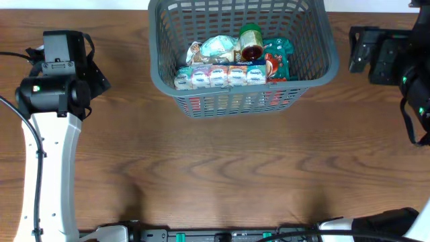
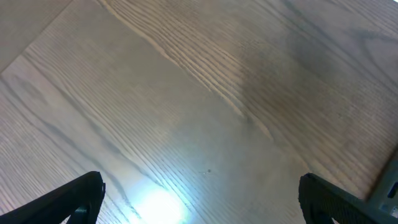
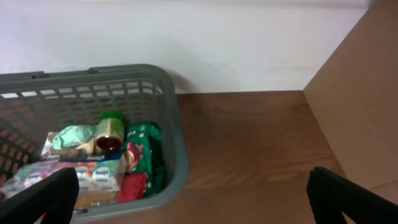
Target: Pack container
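Your left jaws stand wide open: in the left wrist view the two dark fingertips (image 2: 74,199) sit at opposite lower corners, with only bare brown wood-grain tabletop (image 2: 205,112) between them, and they hold nothing. Your right jaws are spread just as wide (its fingertips (image 3: 43,199) also frame the bottom corners) and are likewise empty.

The large dark grey plastic lattice-sided basket (image 1: 228,102) sits at the far middle of the tabletop, between the two arms and close beside the right one. The white left arm (image 1: 54,74) is off to its left and the dark right arm (image 1: 386,54) is off to its right.

Inside the basket you can see:
- a plastic-wrapped pack of small tissue packets (image 1: 222,75) along the near wall
- a pale green bag (image 1: 218,47) behind the tissue packets
- a green-lidded jar (image 1: 250,42) beside the bag
- a green and red packet (image 1: 277,57) against the right wall
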You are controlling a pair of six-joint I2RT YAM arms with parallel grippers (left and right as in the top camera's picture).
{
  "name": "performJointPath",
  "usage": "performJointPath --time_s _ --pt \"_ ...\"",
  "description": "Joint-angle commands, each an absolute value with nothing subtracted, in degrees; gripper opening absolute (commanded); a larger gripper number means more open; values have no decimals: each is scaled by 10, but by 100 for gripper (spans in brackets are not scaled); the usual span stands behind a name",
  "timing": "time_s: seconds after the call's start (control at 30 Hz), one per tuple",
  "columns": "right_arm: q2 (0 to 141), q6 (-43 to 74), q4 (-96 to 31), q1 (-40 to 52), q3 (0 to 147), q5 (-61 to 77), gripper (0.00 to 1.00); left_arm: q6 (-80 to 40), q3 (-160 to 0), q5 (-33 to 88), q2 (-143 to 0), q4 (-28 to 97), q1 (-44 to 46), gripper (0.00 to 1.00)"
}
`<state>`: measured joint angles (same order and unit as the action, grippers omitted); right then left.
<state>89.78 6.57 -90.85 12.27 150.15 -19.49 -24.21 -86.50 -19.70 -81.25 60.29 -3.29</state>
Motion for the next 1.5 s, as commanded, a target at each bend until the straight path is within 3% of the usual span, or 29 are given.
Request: performJointPath --time_s 0.0,0.37,0.57,1.47 --pt "869 72 -923 120 1501 -170 99 -247 -863 -204 -817 606 -36 99" --pt "773 72 -931 120 1491 -119 99 -247 -863 -204 -817 606 -36 98" --pt "697 72 -855 120 1418 -120 99 -247 -863 -204 -817 606 -36 99" --pt "345 -3 -423 35 747 -72 99 -247 -863 -204 -817 606 -36 98"
